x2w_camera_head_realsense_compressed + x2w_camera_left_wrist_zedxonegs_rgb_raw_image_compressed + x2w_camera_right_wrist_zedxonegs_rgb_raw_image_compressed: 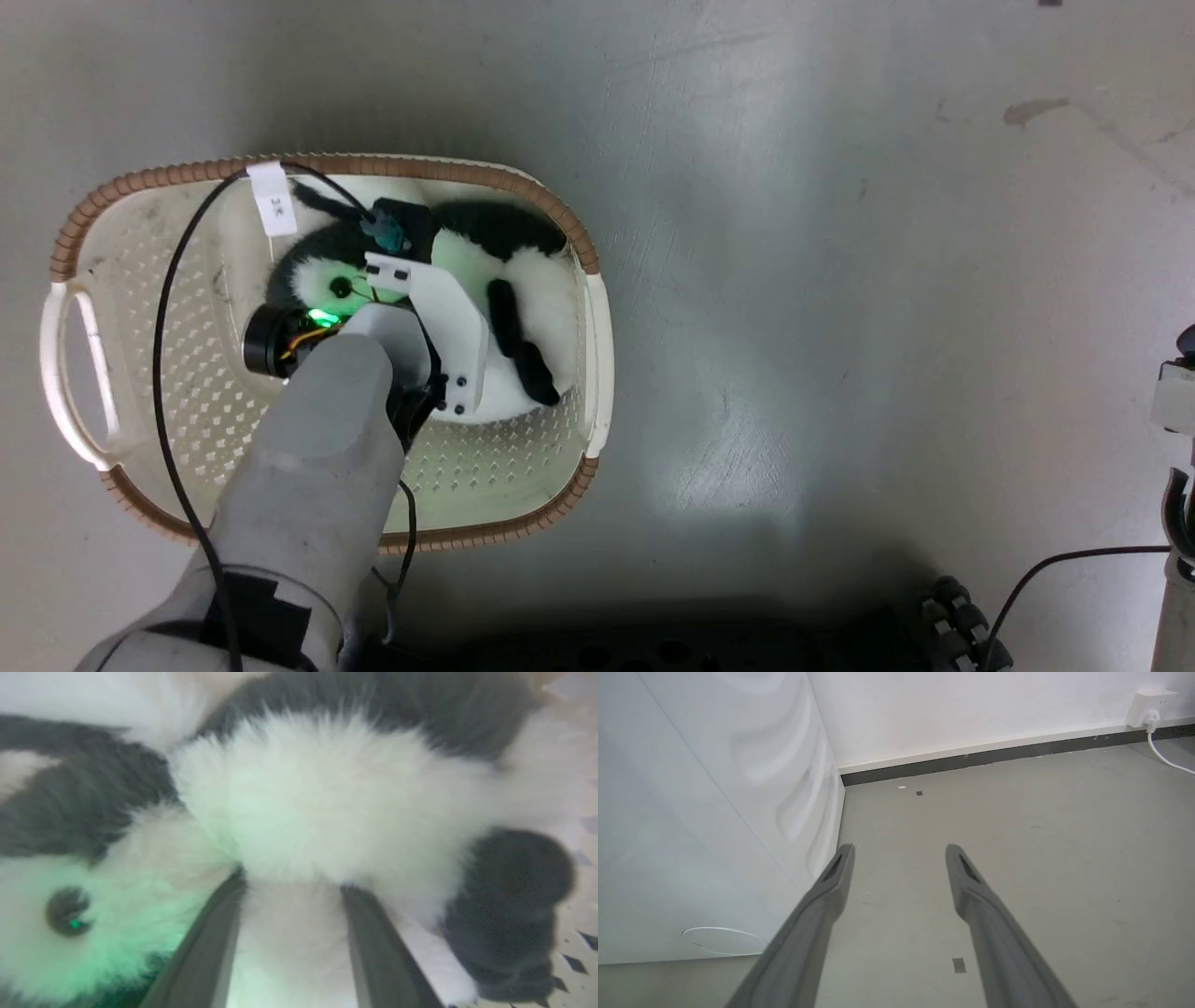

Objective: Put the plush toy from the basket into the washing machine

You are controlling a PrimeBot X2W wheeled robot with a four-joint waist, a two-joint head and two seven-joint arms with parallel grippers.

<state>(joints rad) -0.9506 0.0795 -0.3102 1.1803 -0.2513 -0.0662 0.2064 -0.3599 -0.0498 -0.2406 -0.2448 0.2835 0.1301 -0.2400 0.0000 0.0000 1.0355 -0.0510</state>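
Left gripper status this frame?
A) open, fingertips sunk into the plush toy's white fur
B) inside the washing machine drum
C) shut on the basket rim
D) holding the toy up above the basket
A: the left wrist view shows the left gripper with its fingers spread and their tips buried in the white fur of the plush toy, which the head view shows lying in the basket.

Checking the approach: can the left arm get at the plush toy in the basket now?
Probably yes: the left claw is inside the basket, open and pressed into the plush toy's fur, with nothing between.
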